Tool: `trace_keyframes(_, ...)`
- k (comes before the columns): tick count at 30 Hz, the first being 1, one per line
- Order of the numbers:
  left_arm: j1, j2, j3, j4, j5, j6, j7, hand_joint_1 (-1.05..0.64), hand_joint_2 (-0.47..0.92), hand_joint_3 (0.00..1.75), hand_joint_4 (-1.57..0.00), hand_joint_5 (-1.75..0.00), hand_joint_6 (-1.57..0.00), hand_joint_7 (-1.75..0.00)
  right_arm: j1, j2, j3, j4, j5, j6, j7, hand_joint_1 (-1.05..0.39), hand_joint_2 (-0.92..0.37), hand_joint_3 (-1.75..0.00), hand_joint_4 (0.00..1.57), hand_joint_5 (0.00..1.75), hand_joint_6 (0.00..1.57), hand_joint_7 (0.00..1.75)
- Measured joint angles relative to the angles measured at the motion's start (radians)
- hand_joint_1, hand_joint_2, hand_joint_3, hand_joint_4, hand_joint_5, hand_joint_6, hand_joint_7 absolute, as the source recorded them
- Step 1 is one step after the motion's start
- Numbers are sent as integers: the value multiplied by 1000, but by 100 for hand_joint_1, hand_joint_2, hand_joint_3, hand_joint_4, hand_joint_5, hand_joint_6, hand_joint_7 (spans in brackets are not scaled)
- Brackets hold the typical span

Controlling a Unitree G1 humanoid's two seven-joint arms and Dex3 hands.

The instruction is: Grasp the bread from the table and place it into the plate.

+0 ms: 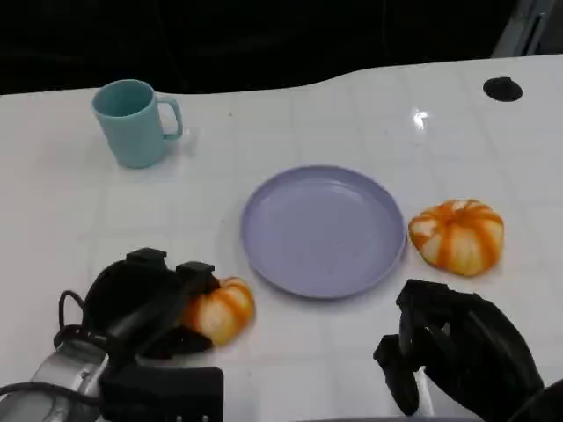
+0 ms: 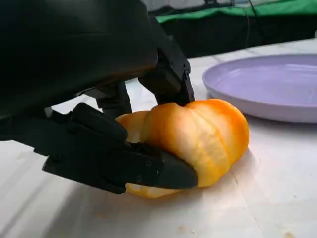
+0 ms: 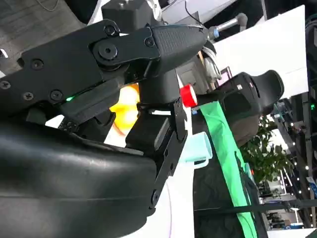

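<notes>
The grasping step looks to be in hand. The robot's left hand [image 1: 154,303] is wrapped around a small orange-and-white bread roll [image 1: 220,309], which sits on the white bench [image 1: 352,114] just beside the near left rim of the lilac plate [image 1: 324,230]. In the left wrist view, black fingers [image 2: 148,168] press under the roll's near side while others bear on its top, so the hand grips the roll [image 2: 190,141]; the roll seems to rest on the bench, not yet lifted. The next move, I judge, calls for a lift high enough to clear the plate's [image 2: 267,87] raised rim, then a short carry over its middle.

The right hand [image 1: 457,347] hovers near the bench's front edge, fingers curled inward and holding nothing. A second, larger roll [image 1: 457,235] lies just beside the plate's right rim (untouched). A teal mug [image 1: 134,121] stands well apart at the far left.
</notes>
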Motion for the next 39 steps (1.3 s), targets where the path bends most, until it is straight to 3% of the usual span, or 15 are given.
trace_keyframes(3,-13,1,-11,37,10,-16,75,-26,86,56,-76,-175,-58,-171,0,-1,0,0,0,0,0,-97,-92,-31,121,163,105,148)
trace_keyframes(7,-17,16,-35,12,57,27,92,-29,88,48,-75,-175,-68,-140,0,-2,0,0,0,0,0,-95,-92,-33,120,165,103,148)
trace_keyframes(9,-11,31,-38,-51,83,78,47,-29,90,41,-76,-175,-64,-147,0,-4,0,-1,-1,1,-1,-95,-92,-34,119,166,103,149)
trace_keyframes(12,9,62,-33,-172,95,152,-47,-28,92,37,-76,-175,-74,-126,1,-6,0,-2,-2,2,-2,-95,-92,-34,119,168,103,150)
trace_keyframes(17,58,78,-1,-344,93,241,-157,-25,87,43,-83,-175,-69,-158,2,-8,1,-3,-2,4,-2,-95,-92,-34,118,168,102,150)
trace_keyframes(19,71,79,14,-386,93,259,-161,-25,81,55,-84,-175,-65,-165,2,-8,1,-4,-2,5,-4,-95,-92,-34,118,168,102,150)
trace_keyframes(20,78,78,21,-406,92,268,-164,-24,74,66,-85,-175,-65,-167,3,-8,1,-4,-2,5,-5,-95,-92,-33,118,168,102,150)
trace_keyframes(25,107,76,55,-459,84,273,-133,-22,58,88,-83,-175,-68,-163,6,-8,1,-8,-2,6,-10,-95,-92,-33,118,167,102,150)
trace_keyframes(33,100,25,83,-457,71,206,36,-21,53,87,-86,-175,-62,-174,6,-8,1,-8,-2,6,-9,-96,-92,-32,120,165,104,149)
trace_keyframes(39,33,-25,83,-387,-4,89,83,-19,39,120,-91,-175,-69,-175,8,-8,1,-9,-1,8,-10,-96,-92,-30,119,165,104,148)
